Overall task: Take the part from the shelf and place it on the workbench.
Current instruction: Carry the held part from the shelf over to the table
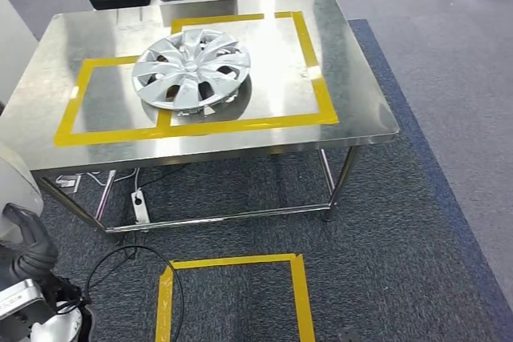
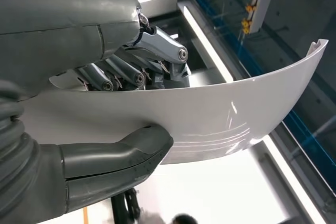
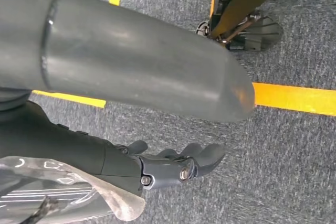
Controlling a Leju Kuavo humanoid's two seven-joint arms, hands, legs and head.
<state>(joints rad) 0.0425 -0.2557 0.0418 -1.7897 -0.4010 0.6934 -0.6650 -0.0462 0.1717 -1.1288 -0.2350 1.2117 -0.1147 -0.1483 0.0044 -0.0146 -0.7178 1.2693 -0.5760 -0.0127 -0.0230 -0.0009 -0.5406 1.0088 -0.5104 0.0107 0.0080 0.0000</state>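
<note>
The steel worktop (image 1: pixel 339 78) stood just ahead across open grey carpet (image 1: pixel 387 222), its near edge unobstructed, with a taped yellow square (image 1: pixel 232 294) on the floor before it. The left hand (image 2: pixel 118 103), low at the robot's left side, clamped a curved white part (image 2: pixel 222 114) between thumb and fingers. A silver hubcap (image 1: pixel 191 67) already lay inside the worktop's yellow tape outline (image 1: pixel 254 124). The right hand (image 3: pixel 170 166) hung above the carpet, fingers apart, holding nothing.

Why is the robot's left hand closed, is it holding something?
Yes. The left hand holds a curved white part, thumb under it and fingers over it.
</note>
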